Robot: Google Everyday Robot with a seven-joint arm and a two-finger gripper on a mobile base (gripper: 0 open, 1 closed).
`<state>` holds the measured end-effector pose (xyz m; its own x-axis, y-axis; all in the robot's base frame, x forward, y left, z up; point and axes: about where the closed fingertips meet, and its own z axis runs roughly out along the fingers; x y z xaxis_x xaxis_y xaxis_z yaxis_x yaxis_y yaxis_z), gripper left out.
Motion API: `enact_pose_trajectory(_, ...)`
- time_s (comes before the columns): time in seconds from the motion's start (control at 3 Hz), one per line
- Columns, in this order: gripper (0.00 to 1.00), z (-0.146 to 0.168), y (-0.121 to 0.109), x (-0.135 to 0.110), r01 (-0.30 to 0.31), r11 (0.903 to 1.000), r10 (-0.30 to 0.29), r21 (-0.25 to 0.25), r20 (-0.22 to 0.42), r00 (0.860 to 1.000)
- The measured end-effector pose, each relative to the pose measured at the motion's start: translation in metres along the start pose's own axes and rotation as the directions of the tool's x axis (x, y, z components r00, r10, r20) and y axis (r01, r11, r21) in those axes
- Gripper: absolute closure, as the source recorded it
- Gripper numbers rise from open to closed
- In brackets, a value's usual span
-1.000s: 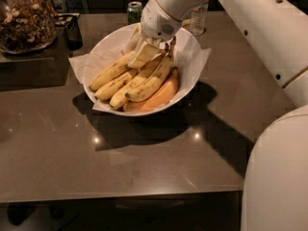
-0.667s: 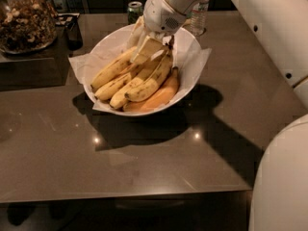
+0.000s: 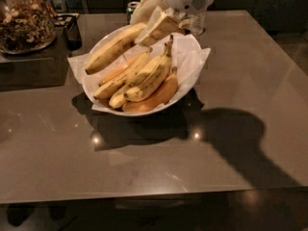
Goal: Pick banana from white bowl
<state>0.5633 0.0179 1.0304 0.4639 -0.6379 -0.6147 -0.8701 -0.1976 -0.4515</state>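
Note:
The banana is long, fairly straight and yellow with brown speckles. It hangs tilted above the left part of the white bowl, lifted clear of the other fruit. My gripper is at the top centre, above the bowl's far side, shut on the banana's upper right end. Several shorter curved bananas lie in the bowl on crumpled white paper.
A glass jar of dark snacks stands at the far left. A dark cup stands beside it. A green can and a clear bottle stand behind the bowl. The brown table's front edge runs low across the view.
The gripper has risen with the banana, lifting it out of the pile in the bowl. The arm now shows only at the top.

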Motion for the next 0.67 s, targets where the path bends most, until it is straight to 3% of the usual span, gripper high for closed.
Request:
enact_pose_trajectory(0.33,1.00,-0.037,0.029,-0.027,0.004,0.9969,-0.010,0.079,0.071,0.997)
enact_pose_trajectory(0.67,1.00,-0.051,0.038,-0.017,-0.027,0.9949,0.021,0.097,0.067,0.998)
